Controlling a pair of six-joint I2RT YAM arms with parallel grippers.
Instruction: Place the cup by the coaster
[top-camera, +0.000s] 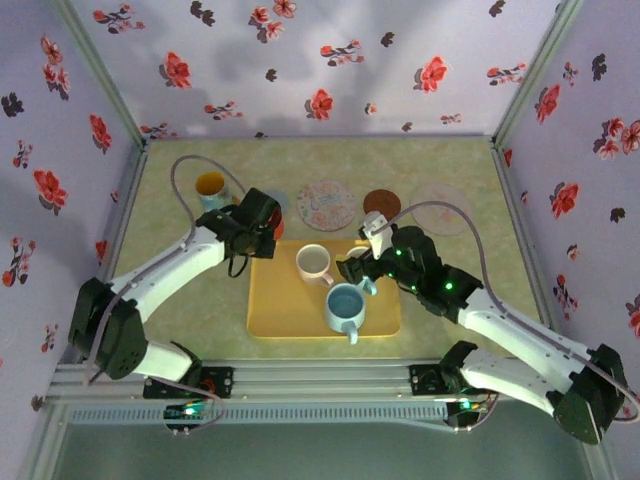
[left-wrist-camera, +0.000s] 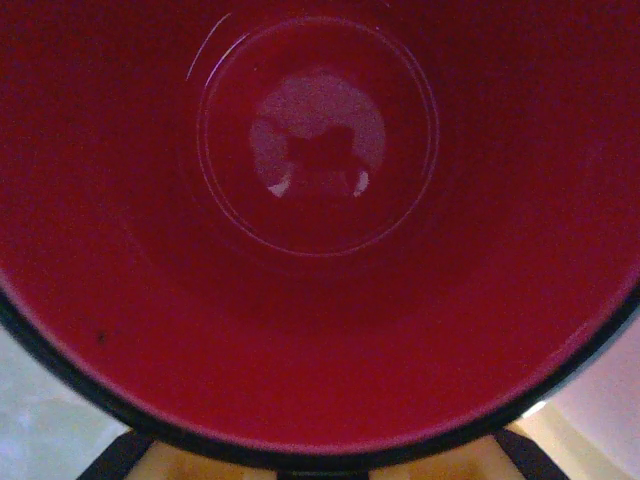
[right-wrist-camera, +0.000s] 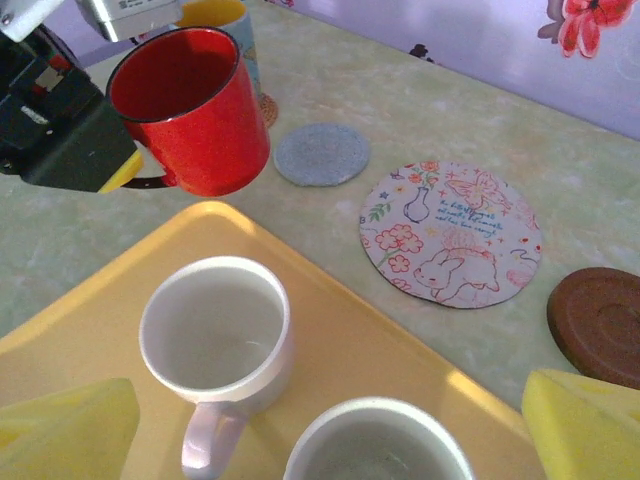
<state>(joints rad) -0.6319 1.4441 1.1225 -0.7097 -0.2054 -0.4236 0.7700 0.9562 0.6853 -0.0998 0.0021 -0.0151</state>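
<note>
Right now: left gripper pinching the red cup next to the grey coaster

Over the far left corner of the yellow tray, the left gripper is clamping the red cup at its handle side, with one yellow pad pressing against the wall just beside the dark handle. The cup is leaning, its mouth tipping toward the right wrist camera; whether its base is touching the table I cannot tell. It is just off the tray's edge, with the grey coaster close beside it on the right, apart from it. In the left wrist view the camera is looking straight down into the cup's glossy red inside.

The right gripper is hanging above the tray with its jaws spread wide and gripping nothing; its two yellow foam fingertips are showing at the bottom corners of the right wrist view.

Three cups are standing upright on the tray: a white cup with its handle pointing toward the near edge, a blue cup nearer the arms, and another cup partly hidden under the right gripper.

Along the far side of the table a row is running left to right: a yellow-lined cup, the grey coaster, a floral coaster, a brown coaster and a pale coaster — all lying flat and apart from one another.
</note>
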